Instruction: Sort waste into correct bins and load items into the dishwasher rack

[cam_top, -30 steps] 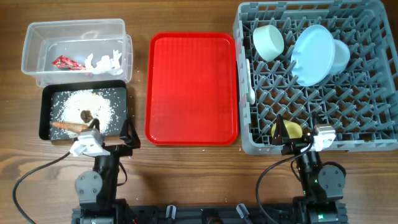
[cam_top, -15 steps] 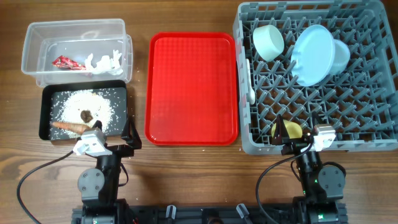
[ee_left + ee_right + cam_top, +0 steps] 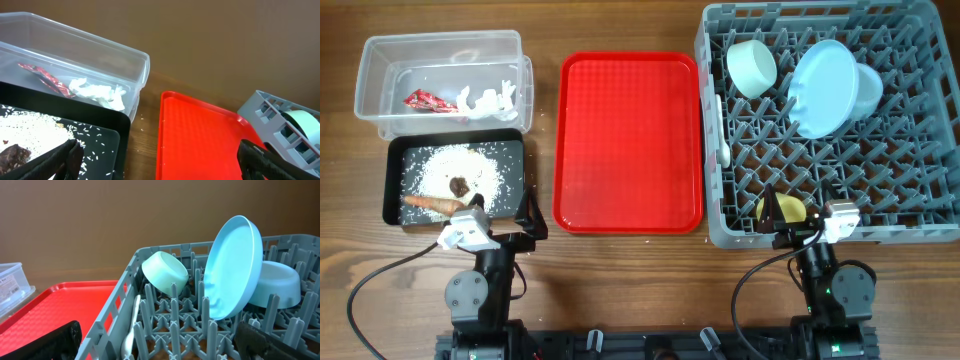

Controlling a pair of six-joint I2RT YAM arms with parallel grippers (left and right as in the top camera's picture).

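The job looks nearly done, maybe all done.

The clear tub (image 3: 440, 55) at the back left holds the red wrapper (image 3: 428, 100) & the white tissue (image 3: 485, 98). The black tray (image 3: 392, 180) just in front of it holds the rice (image 3: 450, 163), the small brown lump (image 3: 460, 186) & the carrot stick (image 3: 432, 203). So all the trash is in a bin. The red tray (image 3: 630, 140) in the middle has nothing on it, and I see no trash on the counter (image 3: 620, 280).

The rack (image 3: 880, 170) on the right has the dishes. The green bowl (image 3: 752, 67) lies on its side at the back. The blue plate (image 3: 820, 87) stands up between pegs, w/ the blue bowl (image 3: 868, 90) just behind it. The yellow cup (image 3: 790, 210) is near the front edge. The white spoon (image 3: 131, 330) lies along the left wall (easier to see from the right wrist cam).

The left fingers (image 3: 60, 157) are apart & hold nothing, raised by the front of the black tray. The right fingers (image 3: 55, 342) are apart too, empty, by the front of the rack near the cup.

I think nothing's left to pick up; the arms prob. just need to park.
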